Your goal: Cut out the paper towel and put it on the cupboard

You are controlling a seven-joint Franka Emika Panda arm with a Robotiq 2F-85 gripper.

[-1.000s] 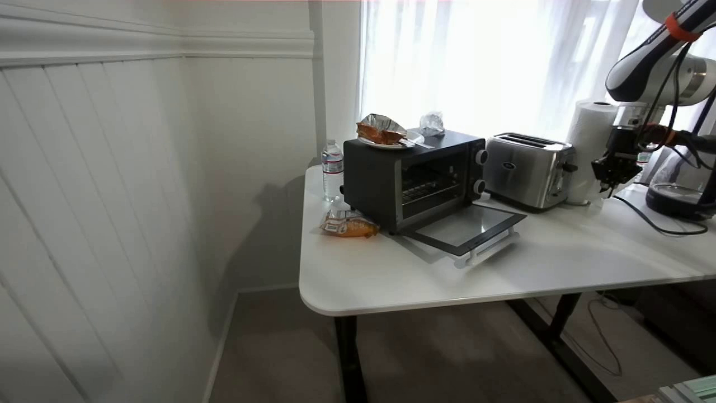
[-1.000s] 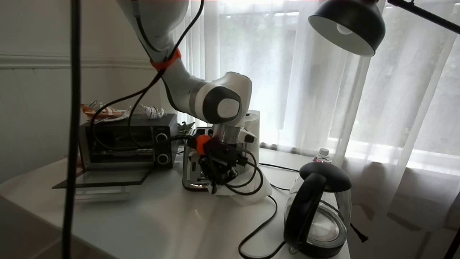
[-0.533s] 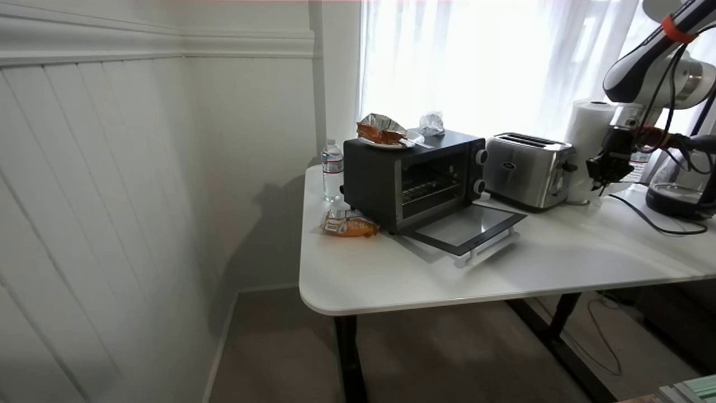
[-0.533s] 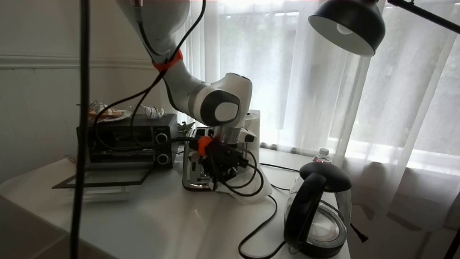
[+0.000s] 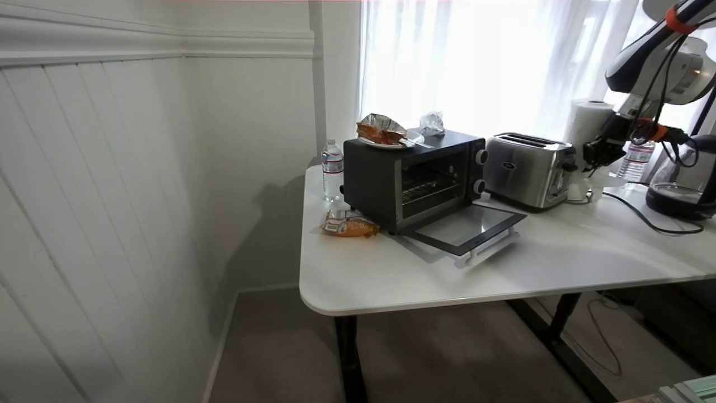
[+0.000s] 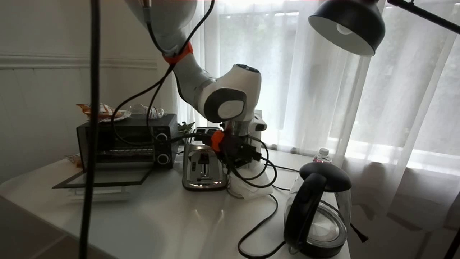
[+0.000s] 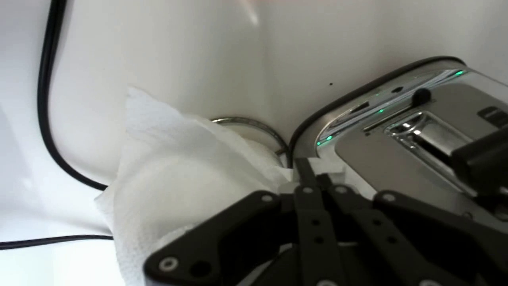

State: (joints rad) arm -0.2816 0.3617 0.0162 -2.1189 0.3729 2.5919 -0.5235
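Observation:
The paper towel roll (image 5: 586,123) stands upright on the white tabletop beside the silver toaster. Its loose white sheet (image 6: 251,187) hangs low at the roll's front and spreads widely in the wrist view (image 7: 178,171). My gripper (image 5: 592,165) is tilted, close in front of the roll and a little above the tabletop. In the wrist view its fingers (image 7: 314,172) are close together, with white paper at the tips, and look shut on the sheet's edge. The arm hides much of the roll in an exterior view (image 6: 258,138).
The toaster (image 5: 526,170) is right beside my fingertips. The oven (image 5: 369,184) has its door down, with a plate on top. A kettle (image 6: 320,216), its black cable (image 6: 257,230) and a bottle (image 5: 637,159) are on the roll's far side from the toaster. A lamp (image 6: 348,27) hangs above.
My gripper has tilted and moved away from the toaster's front, towards the roll. The loose sheet has shifted and bunched with it. The toaster's front and the bottle behind show more.

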